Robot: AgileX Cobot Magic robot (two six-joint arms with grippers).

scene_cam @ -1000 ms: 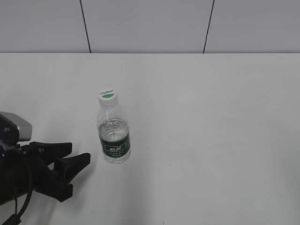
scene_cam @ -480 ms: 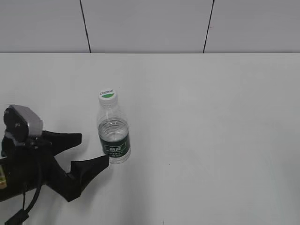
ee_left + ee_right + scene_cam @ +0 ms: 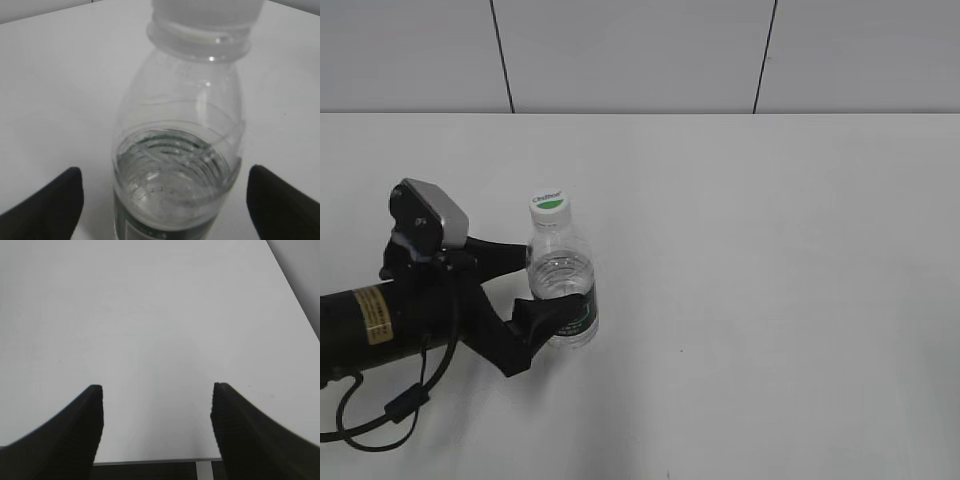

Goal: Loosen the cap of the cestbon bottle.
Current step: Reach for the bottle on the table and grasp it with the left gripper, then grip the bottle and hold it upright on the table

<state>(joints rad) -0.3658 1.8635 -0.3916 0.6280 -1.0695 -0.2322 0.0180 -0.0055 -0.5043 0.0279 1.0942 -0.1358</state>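
Left gripper point(image 3: 542, 290) has advanced since a second ago; its wide-spread jaws now flank the bottle point(image 3: 562, 287), not clamped. Bottle upright on table point(image 3: 770, 250), white cap point(image 3: 549, 206) on. Right gripper point(image 3: 156, 415) wide apart, holding nothing.

From my seat I can find lettering on the cestbon bottle point(image 3: 561, 285): tiny green print on top of its cap point(image 3: 549, 204), above the green half-oval mark, too small for me to spell out, and white characters on its dark green label band point(image 3: 570, 318), which I cannot read either. Left of the bottle, the left arm point(image 3: 380, 318) carries a yellow sticker point(image 3: 372, 315) with illegible dark print
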